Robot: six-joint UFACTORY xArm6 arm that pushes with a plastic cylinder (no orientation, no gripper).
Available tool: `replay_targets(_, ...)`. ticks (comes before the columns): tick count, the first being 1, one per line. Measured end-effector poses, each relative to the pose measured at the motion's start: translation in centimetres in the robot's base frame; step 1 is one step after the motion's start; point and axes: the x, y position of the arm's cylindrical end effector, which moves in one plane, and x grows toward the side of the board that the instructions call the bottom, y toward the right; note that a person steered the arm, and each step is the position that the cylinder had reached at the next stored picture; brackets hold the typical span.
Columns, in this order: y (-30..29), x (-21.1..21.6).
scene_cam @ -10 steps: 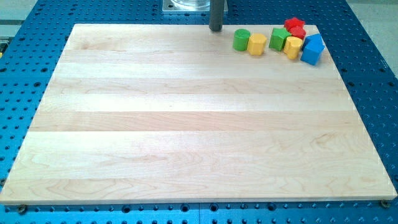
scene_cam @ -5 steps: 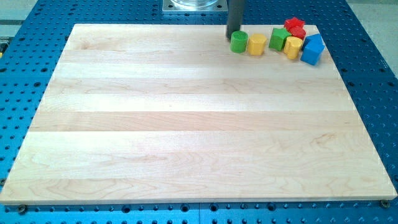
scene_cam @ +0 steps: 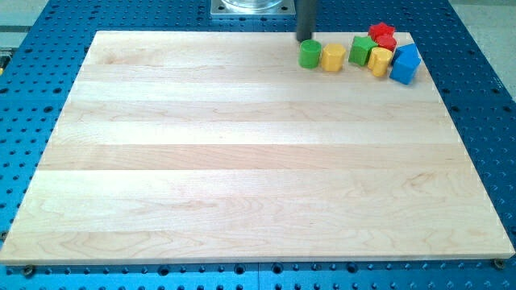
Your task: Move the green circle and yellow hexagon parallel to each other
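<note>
Green circle (scene_cam: 310, 54) and yellow hexagon (scene_cam: 333, 57) sit side by side, touching, near the view's top edge of the wooden board (scene_cam: 242, 177). My tip (scene_cam: 305, 39) stands just behind the circle; no claw exists to report. Risk: an off-centre push could drive the hexagon into the green block (scene_cam: 361, 50) cluster.

Wooden board (scene_cam: 242, 161) on a blue pegboard table (scene_cam: 484, 97); six coloured blocks (scene_cam: 359, 54) huddle at its top-right corner.
</note>
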Motion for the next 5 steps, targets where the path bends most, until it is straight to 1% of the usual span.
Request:
replay_targets(1,3.6,0.7)
replay_targets(2,3.2,1.8)
replay_targets(3,-0.6,5.3)
replay_targets(4,-2.1,5.7)
replay_targets(5,-2.5,4.9)
